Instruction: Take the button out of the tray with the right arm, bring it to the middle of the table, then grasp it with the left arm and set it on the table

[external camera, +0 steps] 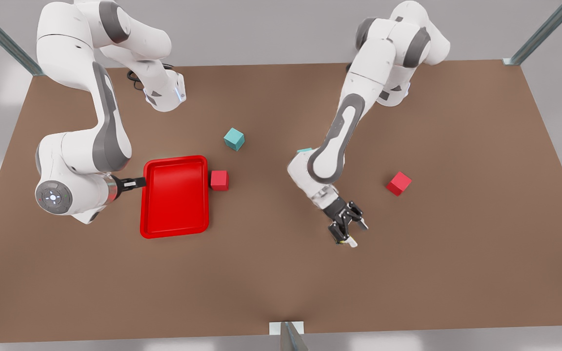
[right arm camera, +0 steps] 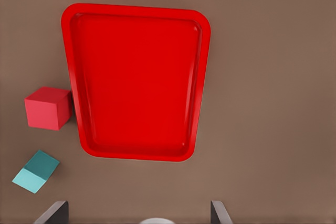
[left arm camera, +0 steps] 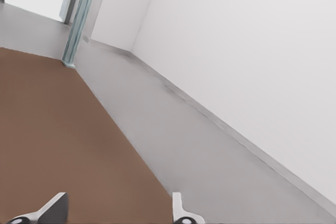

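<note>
Left gripper [external camera: 348, 230] spread open, holding nothing, low over table [external camera: 261, 273], right of centre in front view. Right gripper [right arm camera: 136, 212] also open, waiting by tray [right arm camera: 199, 77]. Tray empty; I can just spot button by left gripper. Removal looks done, placement unconfirmed.

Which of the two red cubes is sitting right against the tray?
The red cube at the tray's long side, on the front view's right of it. The other red cube lies alone on the table, beyond the left arm's hand.
</note>
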Robot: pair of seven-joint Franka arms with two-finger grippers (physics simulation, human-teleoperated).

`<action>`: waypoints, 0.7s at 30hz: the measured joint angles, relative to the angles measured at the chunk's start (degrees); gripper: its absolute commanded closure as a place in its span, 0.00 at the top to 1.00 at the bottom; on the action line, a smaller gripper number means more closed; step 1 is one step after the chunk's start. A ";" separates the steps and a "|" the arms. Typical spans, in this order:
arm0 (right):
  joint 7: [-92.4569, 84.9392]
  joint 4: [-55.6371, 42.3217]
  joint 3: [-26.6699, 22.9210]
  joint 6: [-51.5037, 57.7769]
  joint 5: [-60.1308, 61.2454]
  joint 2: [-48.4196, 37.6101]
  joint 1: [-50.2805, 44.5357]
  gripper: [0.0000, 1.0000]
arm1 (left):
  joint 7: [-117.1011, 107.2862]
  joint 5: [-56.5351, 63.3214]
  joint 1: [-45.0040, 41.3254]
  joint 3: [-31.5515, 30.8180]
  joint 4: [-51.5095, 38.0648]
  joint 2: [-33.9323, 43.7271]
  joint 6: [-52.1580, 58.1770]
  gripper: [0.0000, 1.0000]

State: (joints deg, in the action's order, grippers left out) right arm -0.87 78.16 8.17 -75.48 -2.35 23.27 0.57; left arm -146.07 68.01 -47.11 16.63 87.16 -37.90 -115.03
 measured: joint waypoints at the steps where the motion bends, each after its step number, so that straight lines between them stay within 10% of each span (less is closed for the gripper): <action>1: 0.00 0.00 0.00 0.06 0.00 0.00 0.02 1.00 | 6.47 -11.39 0.32 4.49 -0.75 4.08 0.53 1.00; 5: -0.01 -0.03 0.00 0.22 -0.03 0.00 0.08 1.00 | 35.31 -57.47 9.74 15.06 -14.20 7.76 13.46 1.00; 8: -0.01 -0.01 0.00 0.29 -0.04 0.00 0.08 1.00 | 54.15 -69.89 12.75 15.70 -23.79 9.90 25.63 1.00; 11: -0.01 -0.04 -0.07 0.52 -0.06 0.00 0.15 1.00 | 70.08 -70.59 17.77 5.77 -25.89 18.20 34.09 1.00; 14: -0.01 -0.07 -0.15 0.81 -0.10 0.00 0.34 1.00 | 83.43 -65.57 25.23 -8.14 -8.35 29.75 34.06 1.00; 21: -0.01 -1.87 -0.27 1.13 -0.83 0.95 1.31 1.00 | 107.21 -65.04 28.54 -11.68 1.27 32.15 27.60 1.00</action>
State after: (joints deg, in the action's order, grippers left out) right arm -0.89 76.29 7.90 -74.35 -3.19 24.23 1.89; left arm -38.87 2.97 -18.57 4.95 88.43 -5.76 -87.44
